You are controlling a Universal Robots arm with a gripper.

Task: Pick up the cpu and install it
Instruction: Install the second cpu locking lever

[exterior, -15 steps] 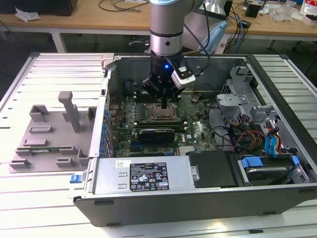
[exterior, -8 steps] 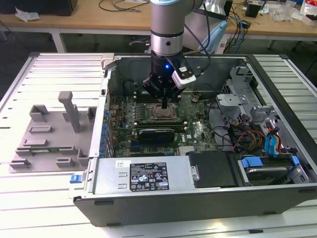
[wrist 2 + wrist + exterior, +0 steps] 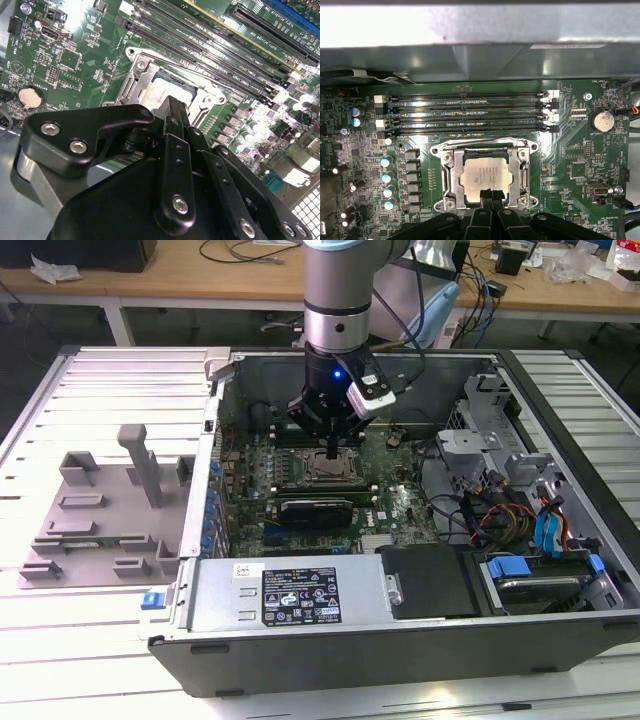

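Observation:
The cpu [image 3: 486, 172], a small square chip with a silvery top, lies flat inside the metal socket frame [image 3: 447, 175] on the green motherboard. In the second wrist view the cpu [image 3: 152, 91] shows just beyond the black fingertips. My gripper [image 3: 490, 193] is shut, its two fingertips pressed together over the chip's near edge with nothing between them. Whether they touch the chip I cannot tell. In the exterior view the gripper [image 3: 331, 453] points straight down onto the socket [image 3: 325, 472] in the middle of the open computer case [image 3: 400, 640].
Memory slots [image 3: 465, 112] run beside the socket, and a coin battery [image 3: 602, 120] sits further off. A grey plastic fixture tray [image 3: 100, 510] lies outside the case at the exterior view's left. Drive cages and cables [image 3: 520, 510] fill the case's right side.

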